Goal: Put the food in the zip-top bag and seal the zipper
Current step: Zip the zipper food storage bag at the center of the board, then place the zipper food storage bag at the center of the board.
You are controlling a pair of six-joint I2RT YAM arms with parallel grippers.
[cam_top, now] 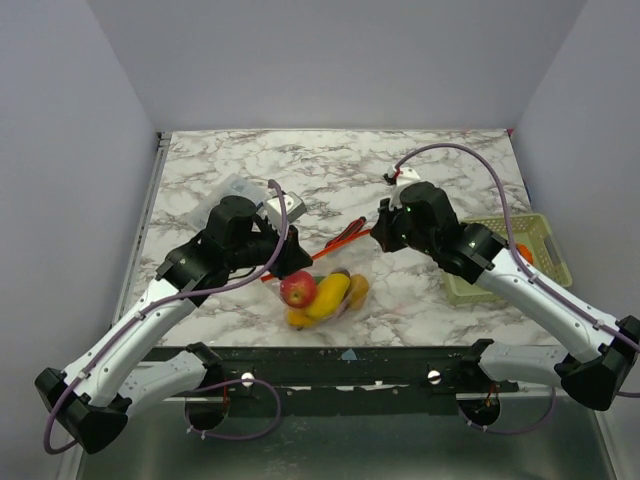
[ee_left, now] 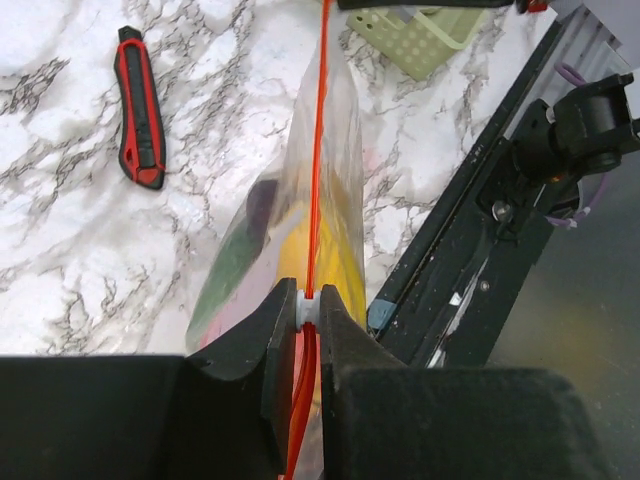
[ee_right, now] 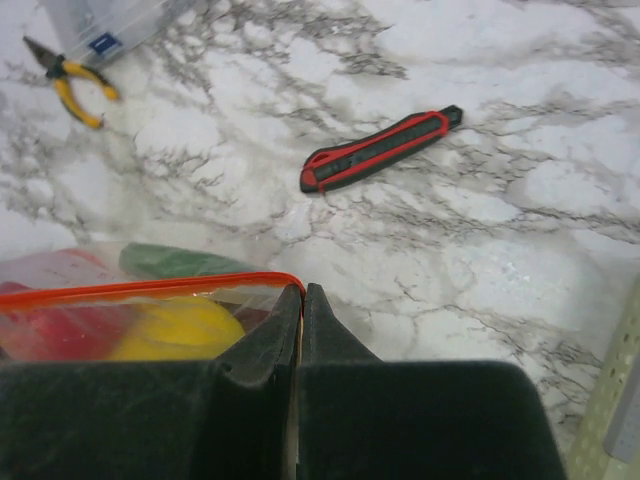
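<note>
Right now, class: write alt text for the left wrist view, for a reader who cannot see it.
The left gripper pinches the orange-red zipper of a clear bag stretched straight ahead. Yellow, green and purple toy food shows through the bag; a red-and-black knife lies to the left on the marble table, a green basket beyond.

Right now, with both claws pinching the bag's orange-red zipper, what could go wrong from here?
1. The right claw grips only the very end of the zipper; a pull from the left claw could tug the zip-top bag free.
2. The toy fruit bulges just under the strip, so a stretch may end up unsealed.
3. The utility knife lies close by; a dragged bag might knock it.
</note>
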